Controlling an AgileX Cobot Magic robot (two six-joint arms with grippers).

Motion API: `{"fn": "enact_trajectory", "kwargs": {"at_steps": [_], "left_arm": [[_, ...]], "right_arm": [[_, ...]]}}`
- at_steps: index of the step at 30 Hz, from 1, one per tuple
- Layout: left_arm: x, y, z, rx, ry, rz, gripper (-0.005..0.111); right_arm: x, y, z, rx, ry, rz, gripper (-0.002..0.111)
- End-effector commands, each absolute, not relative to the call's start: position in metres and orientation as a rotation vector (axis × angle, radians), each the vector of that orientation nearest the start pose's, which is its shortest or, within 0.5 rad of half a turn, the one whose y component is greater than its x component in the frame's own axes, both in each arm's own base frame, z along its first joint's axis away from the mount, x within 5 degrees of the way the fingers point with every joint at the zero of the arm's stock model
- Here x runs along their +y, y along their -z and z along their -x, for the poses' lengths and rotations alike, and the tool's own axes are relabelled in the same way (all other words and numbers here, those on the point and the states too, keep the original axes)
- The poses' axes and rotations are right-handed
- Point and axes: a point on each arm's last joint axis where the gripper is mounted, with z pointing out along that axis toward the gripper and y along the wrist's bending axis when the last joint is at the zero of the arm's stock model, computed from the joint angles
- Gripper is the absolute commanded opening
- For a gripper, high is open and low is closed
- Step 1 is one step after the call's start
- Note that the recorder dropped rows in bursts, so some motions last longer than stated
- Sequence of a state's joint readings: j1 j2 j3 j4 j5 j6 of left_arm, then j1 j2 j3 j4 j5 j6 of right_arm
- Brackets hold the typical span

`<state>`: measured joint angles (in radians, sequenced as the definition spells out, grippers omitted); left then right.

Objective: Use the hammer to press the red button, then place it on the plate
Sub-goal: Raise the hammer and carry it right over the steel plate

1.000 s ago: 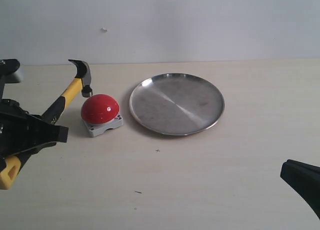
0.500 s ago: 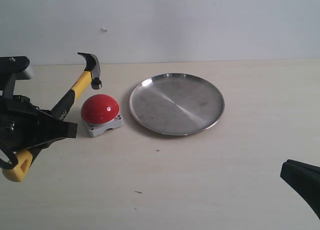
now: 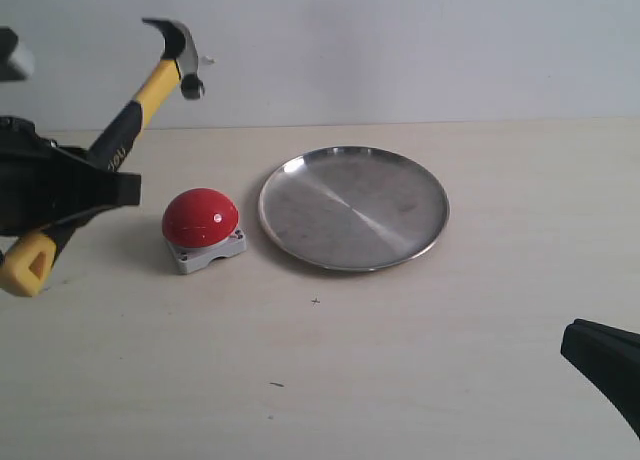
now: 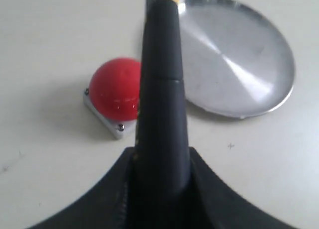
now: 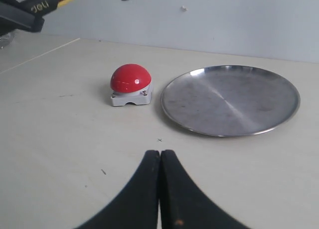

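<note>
My left fingers are clamped on the black middle of the hammer, which I hold clear of the tabletop, tilted, with its yellow end low at the far left and its dark head high against the wall, above and a little left of the red button. Only the exterior view gives the hammer whole. My left wrist view cuts the head off and shows just the dark grip running forward to a sliver of yellow, with the button on one side of it and the plate beyond on the other. The button sits on its grey base just beside the plate's left rim, not touching it, and the plate is bare. At the far right, the exterior view catches only a dark corner of my right fingers. My right wrist view shows them pressed together with nothing between them, well above the tabletop and well apart from the plate. By count: one hammer, one button, one plate, two sets of fingers.
</note>
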<state>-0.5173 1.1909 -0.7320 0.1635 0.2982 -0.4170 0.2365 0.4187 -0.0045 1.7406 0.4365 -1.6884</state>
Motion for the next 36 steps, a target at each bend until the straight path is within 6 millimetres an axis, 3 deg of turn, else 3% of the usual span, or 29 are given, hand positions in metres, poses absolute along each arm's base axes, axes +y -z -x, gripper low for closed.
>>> {"fn": "enact_trajectory", "kwargs": {"at_steps": [1,4,10,12,15,18,22,25,30,36], "left_arm": [[-0.119,-0.297,-0.215,2.113,0.4,-0.287,0.0],[-0.121,-0.278,-0.218,2.184,0.382,-0.291,0.0],[-0.125,-0.199,-0.22,2.396,0.344,-0.303,0.0],[-0.126,-0.187,-0.222,2.433,0.334,-0.299,0.0],[-0.131,-0.202,-0.226,2.41,0.351,-0.293,0.0],[-0.139,-0.234,-0.222,2.319,0.402,-0.318,0.0],[-0.143,-0.277,-0.213,2.156,0.538,-0.264,0.0],[-0.146,-0.292,-0.209,2.043,0.668,-0.18,0.0],[-0.171,-0.286,-0.21,1.972,0.762,-0.216,0.0],[-0.196,-0.254,-0.228,1.981,0.876,-0.161,0.0]], "right_arm": [[0.056,-0.192,-0.071,1.776,-0.605,0.455,0.0],[0.056,-0.192,-0.071,1.776,-0.605,0.455,0.0],[0.056,-0.192,-0.071,1.776,-0.605,0.455,0.0],[0.056,-0.192,-0.071,1.776,-0.605,0.455,0.0],[0.056,-0.192,-0.071,1.776,-0.605,0.455,0.0],[0.056,-0.192,-0.071,1.776,-0.605,0.455,0.0],[0.056,-0.192,-0.071,1.776,-0.605,0.455,0.0],[0.056,-0.192,-0.071,1.776,-0.605,0.455,0.0],[0.056,-0.192,-0.071,1.776,-0.605,0.455,0.0],[0.056,-0.192,-0.071,1.776,-0.605,0.455,0.0]]}}
